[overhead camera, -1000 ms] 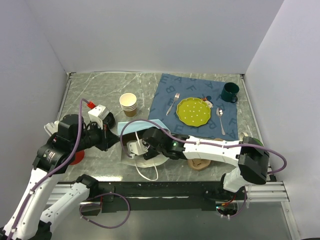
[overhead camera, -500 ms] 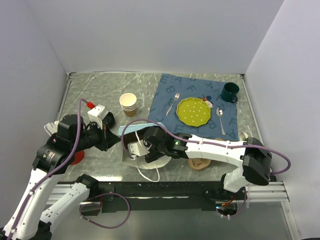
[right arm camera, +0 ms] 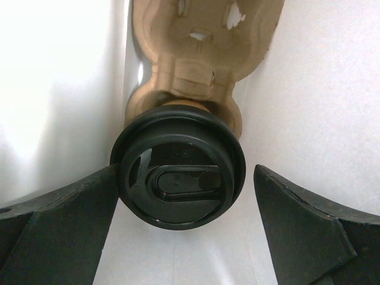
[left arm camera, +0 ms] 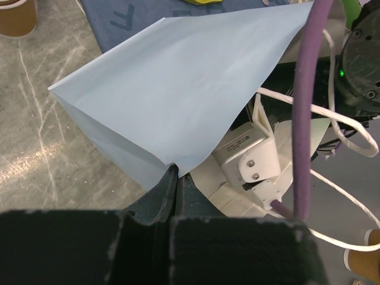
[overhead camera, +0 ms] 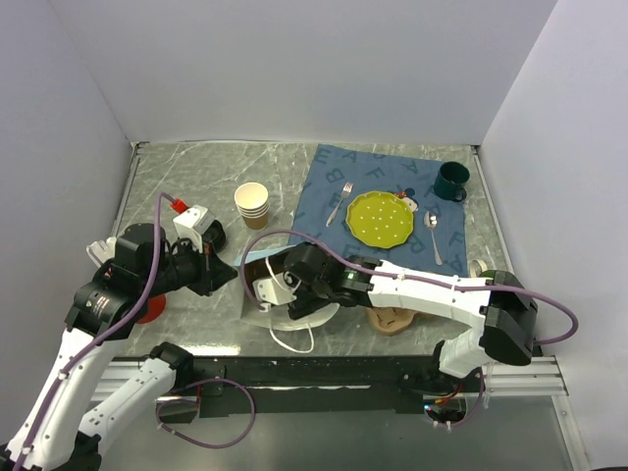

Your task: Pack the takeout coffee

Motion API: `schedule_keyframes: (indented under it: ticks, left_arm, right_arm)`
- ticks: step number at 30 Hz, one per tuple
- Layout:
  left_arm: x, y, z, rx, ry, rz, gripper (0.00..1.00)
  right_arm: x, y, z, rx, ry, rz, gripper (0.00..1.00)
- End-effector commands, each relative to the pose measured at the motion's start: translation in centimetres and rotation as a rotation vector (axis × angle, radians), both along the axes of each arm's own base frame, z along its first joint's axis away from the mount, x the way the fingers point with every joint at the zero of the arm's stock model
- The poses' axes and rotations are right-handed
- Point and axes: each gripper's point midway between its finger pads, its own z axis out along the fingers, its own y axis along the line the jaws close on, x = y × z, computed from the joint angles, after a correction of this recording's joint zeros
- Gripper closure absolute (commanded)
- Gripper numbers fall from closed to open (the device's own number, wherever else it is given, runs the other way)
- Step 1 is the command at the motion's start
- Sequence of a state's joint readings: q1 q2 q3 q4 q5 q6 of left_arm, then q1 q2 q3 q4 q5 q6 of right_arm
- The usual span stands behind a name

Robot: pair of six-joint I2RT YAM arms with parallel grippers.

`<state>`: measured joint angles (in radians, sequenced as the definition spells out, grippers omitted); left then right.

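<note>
Right arm (overhead camera: 412,289) has shifted slightly right, its gripper still in the paper bag (overhead camera: 250,257), since 1.0 s ago.
Top: bag lies between both arms. Left wrist: left gripper (left arm camera: 173,178) pinched closed on the bag's edge. Right wrist: takeout coffee (right arm camera: 178,178) sits in a cardboard carrier (right arm camera: 202,47) inside the bag; right gripper (right arm camera: 185,172) jaws wide, flanking the lid.

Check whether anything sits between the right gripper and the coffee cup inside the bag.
Nothing visible does. The right gripper is open, its fingers flanking the coffee cup with no object between. The cup sits in a cardboard carrier inside the bag.
</note>
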<state>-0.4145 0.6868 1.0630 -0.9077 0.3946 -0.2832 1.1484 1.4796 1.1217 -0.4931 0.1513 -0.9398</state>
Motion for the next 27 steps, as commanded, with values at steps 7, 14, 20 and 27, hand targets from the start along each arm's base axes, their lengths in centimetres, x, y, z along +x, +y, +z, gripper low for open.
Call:
schedule_keyframes:
  ticks: [7, 14, 20, 27]
  left_arm:
    - [0.3, -0.1, 2.3, -0.023, -0.053, 0.000, 0.99]
    - [0.5, 0.0, 2.3, -0.014, -0.055, 0.006, 0.99]
    - [0.6, 0.1, 2.1, 0.000, -0.054, 0.004, 0.99]
    - [0.6, 0.1, 2.1, 0.009, -0.050, -0.002, 0.99]
  right_arm:
    - [0.7, -1.2, 4.2, 0.041, -0.019, -0.027, 0.04]
    - [0.0, -1.6, 4.5, 0.033, 0.014, -0.022, 0.01]
    - [-0.7, -1.3, 4.8, 0.042, 0.063, -0.011, 0.01]
    - [-1.7, -1.0, 4.9, 0.041, 0.134, 0.003, 0.02]
